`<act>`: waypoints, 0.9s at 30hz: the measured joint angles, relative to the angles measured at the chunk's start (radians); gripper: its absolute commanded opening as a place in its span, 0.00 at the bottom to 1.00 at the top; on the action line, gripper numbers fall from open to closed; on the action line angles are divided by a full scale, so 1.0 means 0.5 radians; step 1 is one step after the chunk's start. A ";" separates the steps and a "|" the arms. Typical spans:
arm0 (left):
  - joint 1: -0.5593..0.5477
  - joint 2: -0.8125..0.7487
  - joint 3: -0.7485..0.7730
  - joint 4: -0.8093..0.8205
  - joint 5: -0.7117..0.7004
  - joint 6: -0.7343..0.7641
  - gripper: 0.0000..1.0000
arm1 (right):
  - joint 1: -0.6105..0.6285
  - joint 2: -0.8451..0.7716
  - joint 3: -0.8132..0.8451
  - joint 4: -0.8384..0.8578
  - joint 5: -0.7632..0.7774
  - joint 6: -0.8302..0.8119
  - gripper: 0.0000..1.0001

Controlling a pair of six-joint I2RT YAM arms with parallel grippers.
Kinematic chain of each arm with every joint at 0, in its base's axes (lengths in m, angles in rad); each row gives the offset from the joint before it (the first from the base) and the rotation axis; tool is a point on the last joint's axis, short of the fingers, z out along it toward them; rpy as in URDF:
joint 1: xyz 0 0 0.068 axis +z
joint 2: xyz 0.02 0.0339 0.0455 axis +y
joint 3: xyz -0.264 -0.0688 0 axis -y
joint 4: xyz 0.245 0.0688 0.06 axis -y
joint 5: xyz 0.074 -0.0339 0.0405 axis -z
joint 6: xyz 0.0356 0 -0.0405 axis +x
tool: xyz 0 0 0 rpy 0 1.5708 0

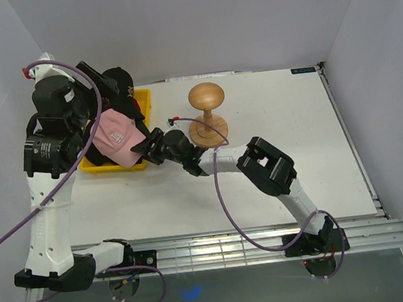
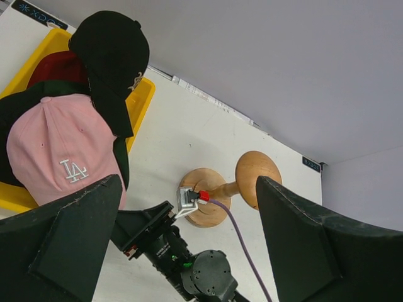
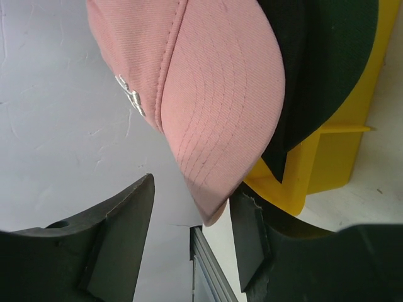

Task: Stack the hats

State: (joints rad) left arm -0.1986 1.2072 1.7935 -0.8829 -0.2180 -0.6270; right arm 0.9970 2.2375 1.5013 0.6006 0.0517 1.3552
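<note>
One pink cap (image 3: 214,94), at the tabletop's (image 1: 277,186) far-left corner, points its brim into the right gripper (image 3: 195,195), whose fingers are parted and seemingly not touching it. The left gripper (image 2: 189,182), also spread, sits farther off.

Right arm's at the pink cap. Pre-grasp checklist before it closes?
1. Right pincer open: ok.
2. Brim tip of pink cap in its gap: ok.
3. Bite depth: not ok, only the tip is in.
4. Gap free of green cap and tray: ok, both sit off to one side.
5. Left pincer open, empty: ok.
6. Clearance between stand and right arm: cannot tell, they overlap from above.
</note>
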 measured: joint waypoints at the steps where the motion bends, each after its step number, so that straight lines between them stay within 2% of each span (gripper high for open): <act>1: 0.000 0.000 0.000 0.001 0.002 0.000 0.98 | 0.000 0.011 0.005 0.008 -0.001 0.003 0.55; 7: 0.000 -0.014 -0.008 0.002 0.010 0.008 0.98 | -0.002 0.098 0.035 0.122 -0.006 0.035 0.48; 13: 0.000 -0.044 -0.071 0.015 0.011 0.017 0.98 | -0.004 0.124 0.034 0.240 -0.024 0.066 0.32; 16: 0.000 -0.044 -0.089 0.017 0.011 0.020 0.98 | -0.018 0.124 0.035 0.341 -0.062 0.079 0.10; 17: 0.000 -0.044 -0.089 0.016 0.011 0.021 0.98 | -0.019 0.124 0.035 0.372 -0.076 0.079 0.08; 22: 0.000 -0.054 -0.089 0.018 0.027 0.043 0.98 | -0.046 0.142 0.052 0.582 -0.193 0.112 0.08; 27: 0.000 -0.089 -0.089 0.018 0.039 0.066 0.98 | -0.075 0.289 0.199 0.748 -0.336 0.177 0.08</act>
State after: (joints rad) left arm -0.1986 1.1625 1.7489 -0.8742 -0.1986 -0.5941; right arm 0.9596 2.3821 1.6009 0.9749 -0.1165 1.4437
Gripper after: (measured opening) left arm 0.978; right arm 0.111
